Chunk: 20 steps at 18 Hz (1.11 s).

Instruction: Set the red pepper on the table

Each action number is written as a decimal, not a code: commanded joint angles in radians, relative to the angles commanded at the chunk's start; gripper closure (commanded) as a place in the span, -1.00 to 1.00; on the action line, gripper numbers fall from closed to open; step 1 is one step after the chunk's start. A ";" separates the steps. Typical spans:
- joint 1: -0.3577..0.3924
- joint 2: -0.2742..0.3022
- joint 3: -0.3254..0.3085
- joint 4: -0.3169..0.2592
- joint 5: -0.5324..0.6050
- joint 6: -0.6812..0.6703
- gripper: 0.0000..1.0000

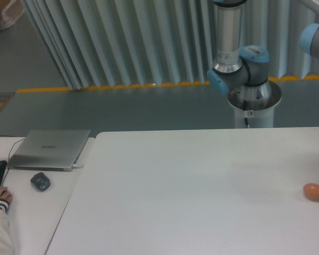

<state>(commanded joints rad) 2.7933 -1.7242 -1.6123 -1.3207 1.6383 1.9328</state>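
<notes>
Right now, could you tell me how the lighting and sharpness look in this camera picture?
Fixed camera view: soft, even light with a cool bluish cast; the table shows no harsh glare, only a faint shadow beside the egg-shaped object; the whole frame is slightly soft, and the laptop logo is unreadable.

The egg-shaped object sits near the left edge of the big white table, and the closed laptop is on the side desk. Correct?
Not quite. The egg-shaped object sits near the right edge of the big white table, as the fixed camera shows. The closed laptop is indeed on the side desk.
</notes>
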 joint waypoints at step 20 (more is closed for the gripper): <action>0.268 -0.247 0.132 0.106 -0.021 0.077 -1.00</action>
<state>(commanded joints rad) 3.0618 -1.9711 -1.4804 -1.2149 1.6168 2.0095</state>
